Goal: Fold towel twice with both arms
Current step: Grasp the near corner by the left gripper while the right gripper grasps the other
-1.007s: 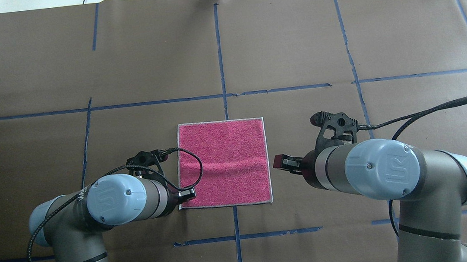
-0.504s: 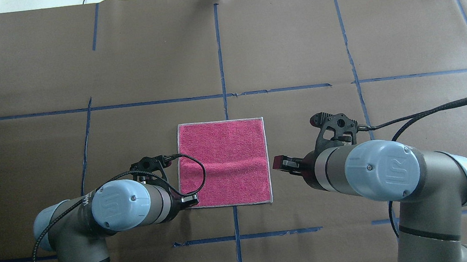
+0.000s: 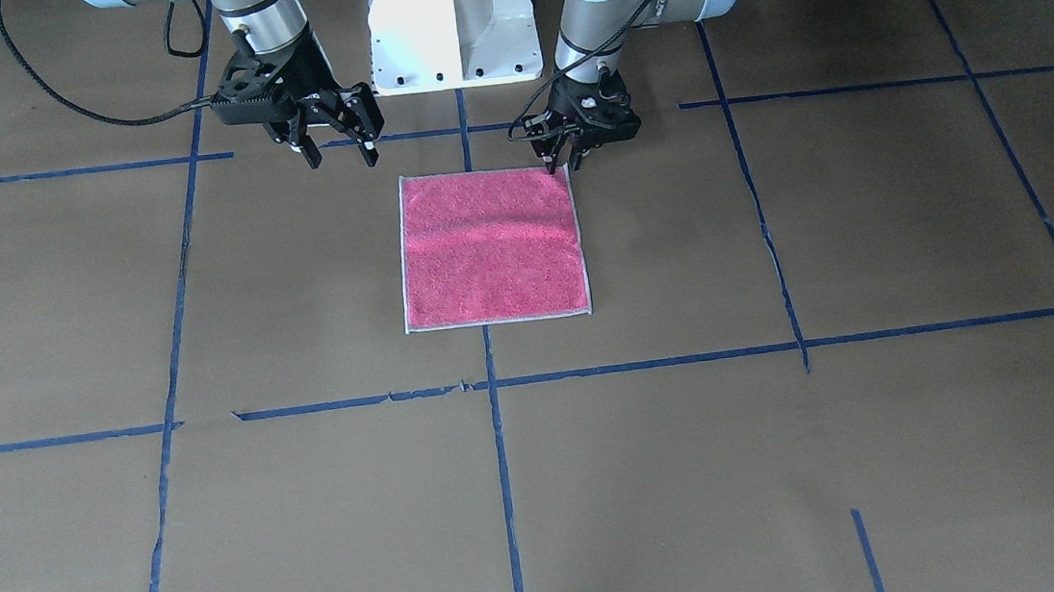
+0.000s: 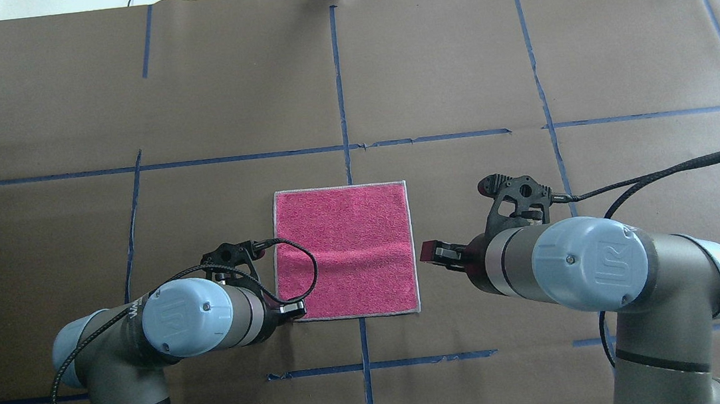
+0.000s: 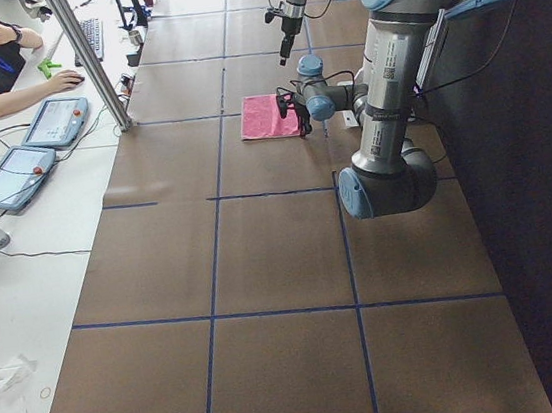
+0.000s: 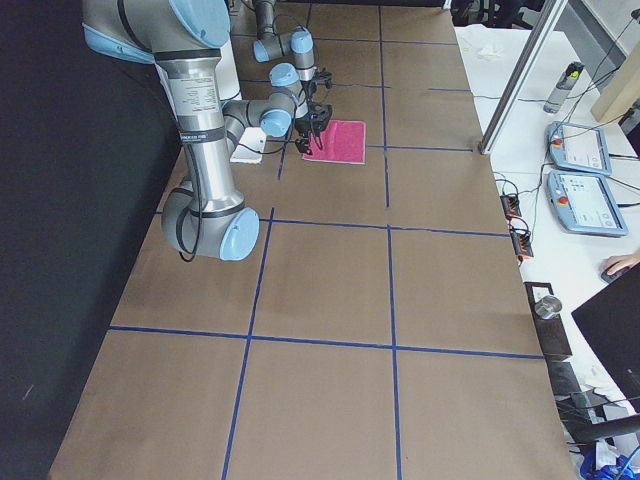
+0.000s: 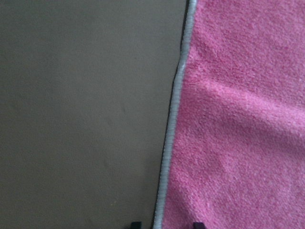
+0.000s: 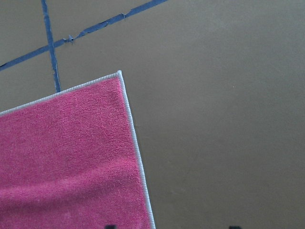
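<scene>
Pink square terry towel [image 3: 490, 246] with pale edging lies flat, pink face up, on your brown paper-covered table [image 3: 795, 464], just in front of the white pedestal base [image 3: 452, 23] in the front-facing view. There the left gripper [image 3: 562, 163] stands at the towel's corner nearest the base. The right gripper [image 3: 339, 154] hangs beside the other near corner, fingers spread wide, clear of the cloth. From overhead you see a black cable [image 4: 315, 267] looping over the towel and a soft ridge crossing it. Your left wrist camera shows two fingertips [image 7: 136, 224] a narrow gap apart, straddling the edging. The right wrist camera shows its tips wide apart, with the towel's far corner ahead.
</scene>
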Available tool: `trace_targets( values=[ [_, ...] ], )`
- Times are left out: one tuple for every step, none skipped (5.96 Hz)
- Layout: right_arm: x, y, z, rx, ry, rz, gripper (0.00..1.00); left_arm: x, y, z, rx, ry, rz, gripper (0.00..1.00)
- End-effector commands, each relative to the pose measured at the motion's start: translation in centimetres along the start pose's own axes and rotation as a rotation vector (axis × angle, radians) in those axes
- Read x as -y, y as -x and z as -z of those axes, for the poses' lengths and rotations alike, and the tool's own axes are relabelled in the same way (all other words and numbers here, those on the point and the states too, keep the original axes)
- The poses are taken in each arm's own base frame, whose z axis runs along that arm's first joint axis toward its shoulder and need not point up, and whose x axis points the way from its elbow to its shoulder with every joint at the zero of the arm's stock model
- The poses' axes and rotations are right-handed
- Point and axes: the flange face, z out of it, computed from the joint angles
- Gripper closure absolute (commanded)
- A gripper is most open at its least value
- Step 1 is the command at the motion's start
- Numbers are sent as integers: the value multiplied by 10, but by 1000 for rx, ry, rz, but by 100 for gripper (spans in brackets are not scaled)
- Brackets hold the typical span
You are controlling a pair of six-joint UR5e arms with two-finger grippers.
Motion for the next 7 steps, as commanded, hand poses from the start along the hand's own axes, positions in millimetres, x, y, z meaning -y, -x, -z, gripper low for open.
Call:
trace_targets(
  values=[
    [0, 0, 0, -1, 0, 0, 16, -1, 0, -1, 2, 3, -1, 59],
    [0, 0, 0, -1, 0, 0, 16, -6, 0, -4, 6, 10, -6, 59],
    [1, -1, -1, -2, -1, 1, 16, -7, -4, -3, 0, 11, -7, 71],
    [1, -1, -1, -2, 0, 1, 16, -7, -4, -3, 0, 11, -7, 93],
    [1, -1, -1, -4, -2, 1, 16, -8, -5, -2, -3, 11, -8, 100],
    [0, -1, -1, -4, 0, 1, 16, -7, -8, 1, -11, 9, -9, 100],
    [-4, -1, -2, -4, 4, 3, 16, -3, -9, 7, -21, 2, -6, 100]
  ],
)
